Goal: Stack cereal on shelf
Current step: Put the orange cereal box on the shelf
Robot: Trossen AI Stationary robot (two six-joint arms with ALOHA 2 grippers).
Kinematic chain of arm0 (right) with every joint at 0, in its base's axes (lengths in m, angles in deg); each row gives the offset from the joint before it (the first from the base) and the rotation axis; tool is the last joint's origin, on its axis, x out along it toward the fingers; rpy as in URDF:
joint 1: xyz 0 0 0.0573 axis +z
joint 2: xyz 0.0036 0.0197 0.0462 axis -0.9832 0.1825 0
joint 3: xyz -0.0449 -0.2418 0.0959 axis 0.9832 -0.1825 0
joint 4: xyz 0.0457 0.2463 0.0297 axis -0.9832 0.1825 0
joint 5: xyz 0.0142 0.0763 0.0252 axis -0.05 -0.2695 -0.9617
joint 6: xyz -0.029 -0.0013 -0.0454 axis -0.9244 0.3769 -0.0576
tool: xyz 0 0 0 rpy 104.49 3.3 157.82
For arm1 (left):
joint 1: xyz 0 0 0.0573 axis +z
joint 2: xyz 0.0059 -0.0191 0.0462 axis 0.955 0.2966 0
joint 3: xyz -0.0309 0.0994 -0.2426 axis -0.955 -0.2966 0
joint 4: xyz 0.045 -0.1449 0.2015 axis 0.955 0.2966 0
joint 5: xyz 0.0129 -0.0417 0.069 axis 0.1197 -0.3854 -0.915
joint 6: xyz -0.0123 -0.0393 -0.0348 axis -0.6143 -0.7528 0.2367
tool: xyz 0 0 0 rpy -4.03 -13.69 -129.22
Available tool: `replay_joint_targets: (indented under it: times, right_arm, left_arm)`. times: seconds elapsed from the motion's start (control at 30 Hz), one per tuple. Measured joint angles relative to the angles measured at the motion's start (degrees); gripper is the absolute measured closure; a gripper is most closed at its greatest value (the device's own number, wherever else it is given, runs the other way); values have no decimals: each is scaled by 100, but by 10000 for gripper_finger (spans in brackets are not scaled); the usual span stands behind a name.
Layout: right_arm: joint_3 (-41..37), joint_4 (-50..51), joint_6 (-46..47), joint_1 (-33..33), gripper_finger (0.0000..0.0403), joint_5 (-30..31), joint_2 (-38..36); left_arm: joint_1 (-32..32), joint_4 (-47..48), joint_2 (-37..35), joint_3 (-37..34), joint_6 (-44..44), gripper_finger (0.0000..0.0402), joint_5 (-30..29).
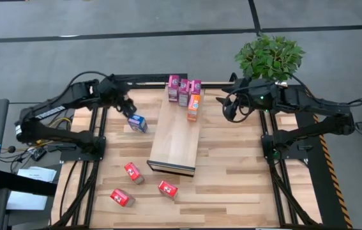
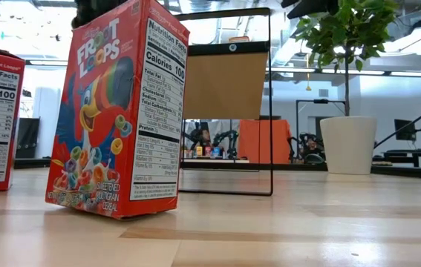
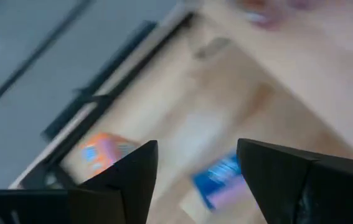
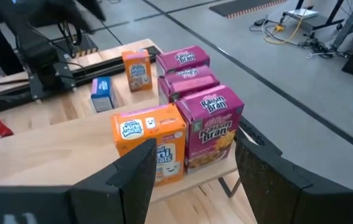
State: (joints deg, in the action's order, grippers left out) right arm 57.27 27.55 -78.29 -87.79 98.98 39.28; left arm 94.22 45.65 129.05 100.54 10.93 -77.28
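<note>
Magenta-purple boxes [image 1: 182, 87] and an orange box [image 1: 193, 107] stand clustered at the far end of the shelf [image 1: 176, 137], which lies mid-counter [image 1: 232, 179]. Blue box [image 1: 138, 122] sits on the counter just left of the shelf, near the left pincer [image 1: 127, 107], whose fingers are parted and hold nothing. Three red boxes [image 1: 143, 183] lie scattered near the front left. Right pincer [image 1: 230, 110] hangs wide and empty beside the shelf's far right end, a potted plant [image 1: 269, 57] behind it.

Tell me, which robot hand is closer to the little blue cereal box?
The left. The left gripper hangs well above and beside the blue box on the tabletop. The right gripper waits across the shelf, near the purple boxes.
</note>
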Motion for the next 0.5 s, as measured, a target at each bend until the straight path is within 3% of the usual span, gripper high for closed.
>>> replay_joint_targets:
  times: [0.07, 0.17, 0.5]
  right_arm:
    - [0, -10, -2, -16, 158, 1, 14]
    - [-3, 6, -2, -59, 158, -2, 71]
    - [-2, 4, 131, -121, 158, -8, 173]
  left_arm:
    - [227, -353, -90, -399, -255, 189, -347]
    - [677, -656, -24, -750, -453, 176, -259]
    - [1749, -460, 665, -927, -640, 76, -158]
